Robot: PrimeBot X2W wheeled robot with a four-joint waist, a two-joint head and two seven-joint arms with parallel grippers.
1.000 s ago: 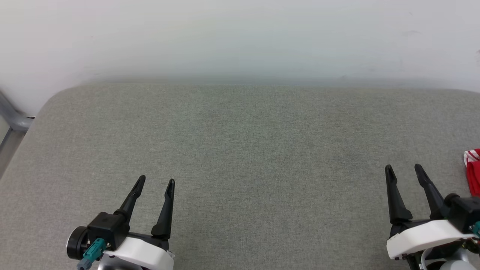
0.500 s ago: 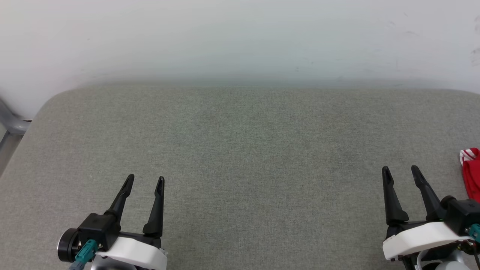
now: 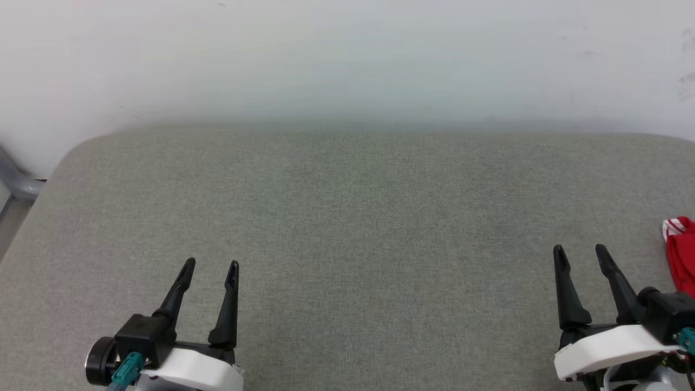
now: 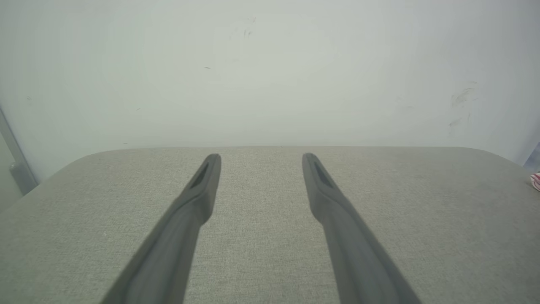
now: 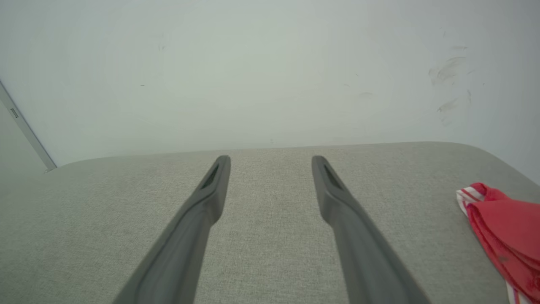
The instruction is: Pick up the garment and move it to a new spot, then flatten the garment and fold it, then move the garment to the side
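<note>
Nothing among the things has shifted over the last second. The whole head view has slid a touch, so the camera moved, not the cloth.

- Wide grey woven-fabric pad (image 3: pixel 353 228), set against a pale wall.
- Left gripper (image 3: pixel 211 264): well above the pad's near left part, fingers spread full wide, nothing between them.
- Right gripper (image 3: pixel 580 250): over the pad's near right part, likewise spread wide and empty.
- Red jersey garment with red-white striped trim (image 3: pixel 680 255): lies in soft layers at the pad's right edge, apart from both grippers and partly cut off by the frame.

Step in hand: not settled. The scene fits a garment waiting at the edge for pick-up. It equally fits one folded and set aside. I cannot tell whether the layers are a neat fold. If more handling is due, the right gripper is the nearer one.
</note>
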